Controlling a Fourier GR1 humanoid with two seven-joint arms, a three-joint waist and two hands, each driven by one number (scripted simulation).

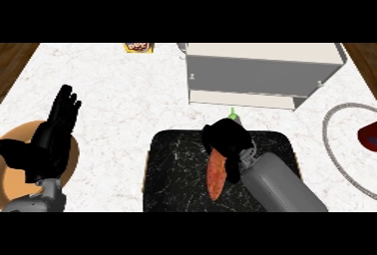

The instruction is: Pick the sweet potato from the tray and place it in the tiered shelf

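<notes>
Over the black tray [169,169] | right hand [227,142] curls round sweet potato [216,178], long axis toward shelf [258,74] straight ahead | left hand [59,117] rests open, farther off

right hand [227,142] curled downward, left hand [59,119] open, fingers up

Bare counter [125,99] lies between the tray [177,169] and the tiered shelf [258,74]. A small green item [233,113] stands before the shelf's open front.

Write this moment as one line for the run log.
phase: pick | right hand: shut on sweet potato over tray | left hand: open, resting at left | tiered shelf: no sweet potato yet
</notes>
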